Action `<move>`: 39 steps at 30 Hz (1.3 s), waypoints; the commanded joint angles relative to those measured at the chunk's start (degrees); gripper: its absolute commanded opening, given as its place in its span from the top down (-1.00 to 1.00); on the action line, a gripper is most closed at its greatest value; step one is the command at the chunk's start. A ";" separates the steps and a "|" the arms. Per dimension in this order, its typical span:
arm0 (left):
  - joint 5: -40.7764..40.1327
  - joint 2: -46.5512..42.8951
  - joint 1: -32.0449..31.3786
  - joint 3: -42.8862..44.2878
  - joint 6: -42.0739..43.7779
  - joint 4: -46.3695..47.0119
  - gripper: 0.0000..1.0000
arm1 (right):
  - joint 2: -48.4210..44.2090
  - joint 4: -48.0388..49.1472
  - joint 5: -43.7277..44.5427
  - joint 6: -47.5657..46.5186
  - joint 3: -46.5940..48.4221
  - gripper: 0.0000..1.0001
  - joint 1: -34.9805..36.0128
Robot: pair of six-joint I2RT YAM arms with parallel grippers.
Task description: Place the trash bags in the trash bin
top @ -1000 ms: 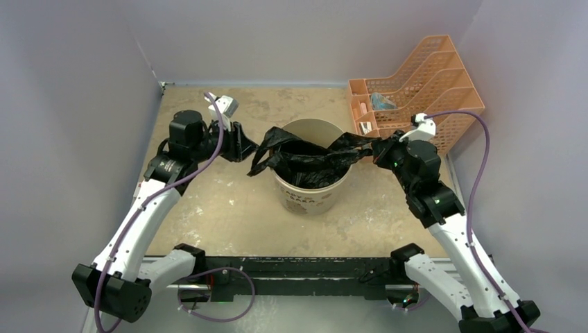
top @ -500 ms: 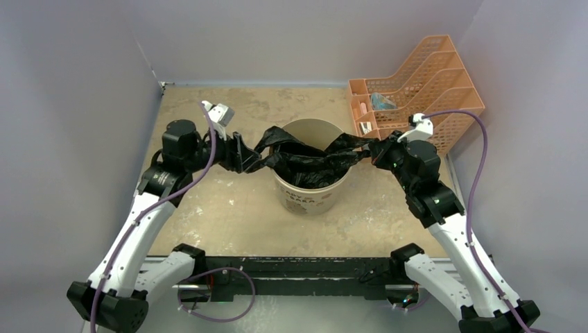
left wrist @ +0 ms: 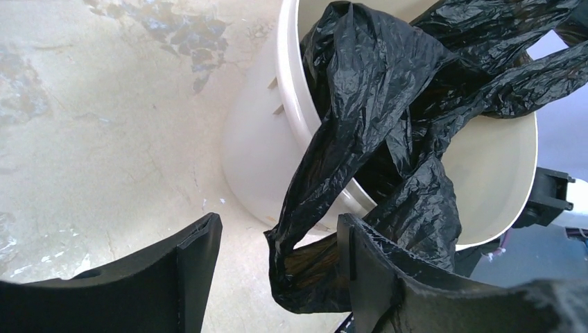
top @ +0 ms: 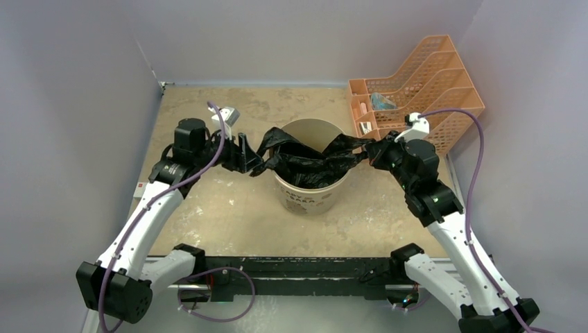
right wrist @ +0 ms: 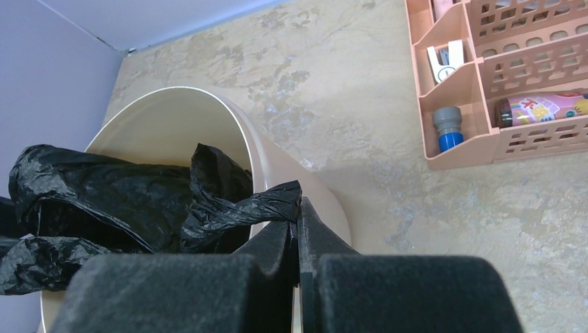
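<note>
Right gripper (right wrist: 297,216) clamping trash bag (top: 305,165) handle; left gripper (left wrist: 276,230) gaping, other handle dangling between. Light, limp, slippery film: pinch bunched handles.

tan table (top: 229,208) carries trash bin (top: 310,198), orange organiser (top: 423,83).

The bin (top: 310,196) stands in the middle of the table (top: 229,215). The bag (top: 305,163) lies crumpled across most of its mouth and spills over both side rims, so only the far part of the opening is free. The left end effector (top: 253,156), fingers spread, crowds the left rim. The right end effector (top: 368,152), pinched on the bag, crowds the right. The organiser (top: 416,90) blocks the far right corner. The table is open in front of the bin and behind it.
</note>
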 commanded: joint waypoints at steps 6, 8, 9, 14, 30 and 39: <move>15.62 2.71 1.89 -3.79 -2.33 8.50 -0.22 | 0.96 1.91 -2.32 -0.88 2.37 0.99 -0.21; 15.98 3.10 2.22 -4.47 -3.22 9.85 -0.16 | 1.17 1.77 -2.73 -1.00 2.60 0.99 -0.21; 16.28 3.33 2.59 -4.66 -3.50 10.26 -0.09 | 1.21 1.69 -2.90 -0.97 2.66 0.99 -0.20; 18.70 4.39 4.00 -4.98 -4.56 11.88 0.42 | 1.05 1.75 -2.45 -1.01 2.70 1.00 -0.18; -4.16 3.06 8.90 -0.81 -5.96 8.11 1.00 | 4.07 -4.35 15.32 0.72 5.60 1.00 -0.32; 18.44 7.32 9.68 -8.75 -7.18 16.80 1.00 | 3.49 -1.06 8.86 3.66 -4.25 1.00 -0.32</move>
